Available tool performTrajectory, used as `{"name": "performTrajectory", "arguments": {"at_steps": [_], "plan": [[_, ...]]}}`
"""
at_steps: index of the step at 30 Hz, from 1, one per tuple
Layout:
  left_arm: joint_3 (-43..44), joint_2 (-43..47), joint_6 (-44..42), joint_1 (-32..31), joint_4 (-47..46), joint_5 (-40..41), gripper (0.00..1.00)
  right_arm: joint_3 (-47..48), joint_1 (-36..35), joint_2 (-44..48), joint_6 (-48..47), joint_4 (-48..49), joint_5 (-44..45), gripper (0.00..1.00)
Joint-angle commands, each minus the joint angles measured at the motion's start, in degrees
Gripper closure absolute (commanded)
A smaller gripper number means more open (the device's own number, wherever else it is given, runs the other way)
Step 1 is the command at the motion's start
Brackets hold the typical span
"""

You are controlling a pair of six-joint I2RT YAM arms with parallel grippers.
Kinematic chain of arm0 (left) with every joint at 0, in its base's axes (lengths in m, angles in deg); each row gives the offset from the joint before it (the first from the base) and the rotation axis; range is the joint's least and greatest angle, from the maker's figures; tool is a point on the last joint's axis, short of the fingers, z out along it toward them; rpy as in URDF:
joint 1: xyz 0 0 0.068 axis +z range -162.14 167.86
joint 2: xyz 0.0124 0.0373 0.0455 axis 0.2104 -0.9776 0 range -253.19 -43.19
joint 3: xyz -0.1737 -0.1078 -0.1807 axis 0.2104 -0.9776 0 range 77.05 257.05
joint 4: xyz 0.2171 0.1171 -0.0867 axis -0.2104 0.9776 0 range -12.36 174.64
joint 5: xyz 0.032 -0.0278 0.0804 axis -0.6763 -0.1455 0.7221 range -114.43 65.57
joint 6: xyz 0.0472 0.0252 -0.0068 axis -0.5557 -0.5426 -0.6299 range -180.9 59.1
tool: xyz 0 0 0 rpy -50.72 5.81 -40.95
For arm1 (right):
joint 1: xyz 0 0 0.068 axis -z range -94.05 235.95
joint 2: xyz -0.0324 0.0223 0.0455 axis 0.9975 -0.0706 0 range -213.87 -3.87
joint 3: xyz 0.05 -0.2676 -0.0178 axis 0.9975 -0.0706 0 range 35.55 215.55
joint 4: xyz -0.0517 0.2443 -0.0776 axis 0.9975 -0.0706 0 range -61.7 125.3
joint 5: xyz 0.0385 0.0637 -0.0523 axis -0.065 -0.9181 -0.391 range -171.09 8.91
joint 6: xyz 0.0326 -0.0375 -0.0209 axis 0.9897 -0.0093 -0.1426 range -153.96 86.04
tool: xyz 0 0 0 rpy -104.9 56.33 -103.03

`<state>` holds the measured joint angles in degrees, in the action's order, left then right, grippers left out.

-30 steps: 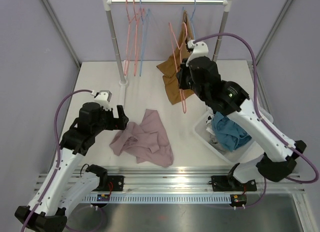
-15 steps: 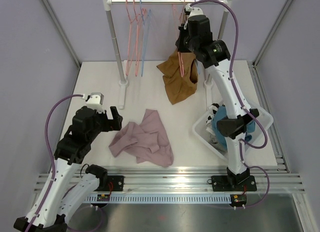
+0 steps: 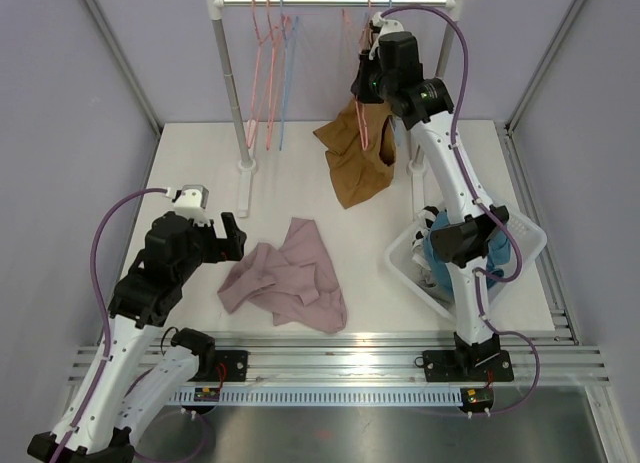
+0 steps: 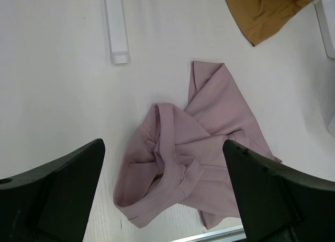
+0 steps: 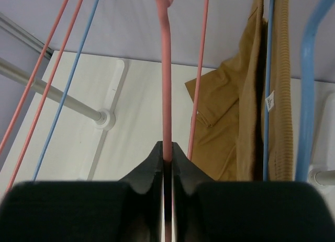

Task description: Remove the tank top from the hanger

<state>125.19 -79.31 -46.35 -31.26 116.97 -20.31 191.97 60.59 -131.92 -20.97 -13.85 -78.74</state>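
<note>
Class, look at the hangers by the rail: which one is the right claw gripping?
The pink hanger whose stem is pinched in the right claw, beside the brown top. The other pink and blue hangers hang untouched.

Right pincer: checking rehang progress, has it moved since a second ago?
Yes. The right pincer, shut on the pink hanger, moved toward the rack rail.

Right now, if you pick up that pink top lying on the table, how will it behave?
The pink top lies crumpled in soft folds, so it would probably hang limp. It looks thin, likely light. Pushed, it would probably bunch up.
</note>
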Motion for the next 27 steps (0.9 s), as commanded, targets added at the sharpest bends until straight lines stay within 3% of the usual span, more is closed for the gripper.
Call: {"name": "performTrajectory", "arguments": {"at_steps": [1,3,10,11,12,19,25,27], "plan": [[-0.24,-0.7,-0.48,0.13,-2.24,-1.13,0.01,-3.47,-0.91,3.85,-0.25,0.28,-1.82,0.79],[-0.15,-0.8,-0.22,0.13,-2.15,-0.08,0.01,-5.59,-1.79,6.74,-0.77,1.07,-2.09,0.73],[-0.33,0.08,0.83,0.13,-2.15,2.21,0.01,-15.68,-6.97,17.2,-4.38,0.72,-1.3,0.29],[-0.33,-0.09,0.92,0.13,-2.24,2.03,0.01,-17.53,-7.59,18.61,-4.73,1.15,-1.21,0.07],[-0.41,-0.27,1.1,0.13,-2.24,1.77,0.01,-21.47,-8.73,21.84,-4.91,1.59,-1.12,0.01],[3.36,-8.78,7.32,-1.36,1.35,-0.17,0.01,-39.5,-9.7,37.06,-2.63,0.9,-4.11,0.01],[2.93,-19.76,18.12,-19.88,0.66,10.99,0.01,-63.4,-9.88,57.71,-0.61,3.96,-8.85,0.0],[1.96,-24.93,19.81,-22.53,-1.78,12.31,0.01,-70.85,-9.88,65.8,0.45,6.16,-10.86,0.01]]}}
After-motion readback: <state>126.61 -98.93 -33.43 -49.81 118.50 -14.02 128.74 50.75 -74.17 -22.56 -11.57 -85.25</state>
